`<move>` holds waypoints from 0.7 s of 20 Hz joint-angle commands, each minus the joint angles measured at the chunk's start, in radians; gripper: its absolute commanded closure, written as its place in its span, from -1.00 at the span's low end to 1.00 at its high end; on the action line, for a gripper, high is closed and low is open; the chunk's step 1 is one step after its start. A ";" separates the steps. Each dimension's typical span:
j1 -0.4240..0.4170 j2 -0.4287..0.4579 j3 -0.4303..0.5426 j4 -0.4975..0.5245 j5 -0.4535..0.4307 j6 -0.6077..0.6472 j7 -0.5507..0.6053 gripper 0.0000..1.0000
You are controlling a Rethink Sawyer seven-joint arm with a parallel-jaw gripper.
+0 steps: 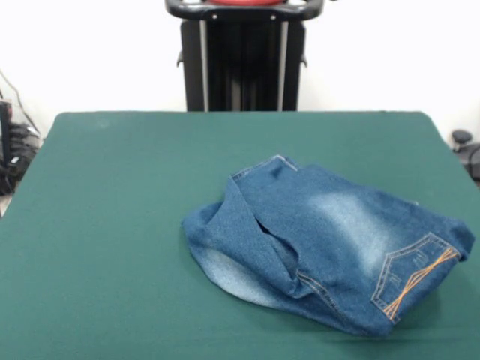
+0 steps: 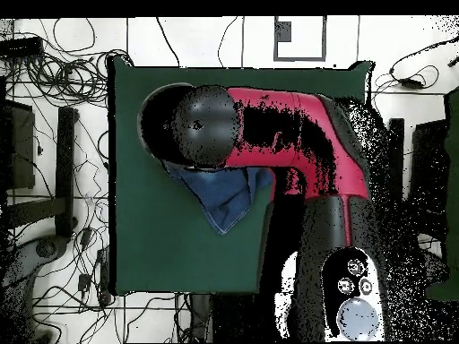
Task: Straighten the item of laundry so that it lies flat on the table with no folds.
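Table [image 1: 112, 225]: from my remote seat, I see its left third as bare green cloth in the front view; nothing lies there.
Jeans [image 1: 330, 247]: they sit right of centre towards the near edge in the front view, bunched into one compact heap rather than spread out.
Left flap [image 1: 232, 240]: I see a layer doubled over the heap, with a pale faded patch at its lower curve.
Middle fold: a seam edge runs diagonally down the heap, so at least two layers overlap here.
Back pocket [image 1: 412, 274]: orange stitching shows at the right end, near the heap's lower right edge.
Arm [image 2: 287, 134]: in the overhead view it stretches across the table above the jeans, its rounded black head [image 2: 202, 125] covering most of them; only a blue corner [image 2: 224, 202] shows below it.
Gripper: I see its jaws in neither view, so I cannot say how they stand.
Progress: I judge the straightening barely begun; no leg is laid out.
Left to do: in my estimate, unfolding the overlapping flap, then pulling the legs and waist apart until they lie single and flat.
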 commanded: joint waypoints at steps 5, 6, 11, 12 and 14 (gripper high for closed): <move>0.062 0.052 -0.049 0.234 -0.022 -0.095 0.201 -1.00; 0.063 0.045 -0.051 0.255 -0.020 -0.132 0.197 -1.00; 0.060 -0.018 -0.054 0.370 -0.001 -0.313 0.194 -1.00; 0.066 -0.023 -0.062 0.369 -0.001 -0.304 0.199 -1.00; 0.072 -0.029 -0.072 0.364 0.004 -0.286 0.202 -1.00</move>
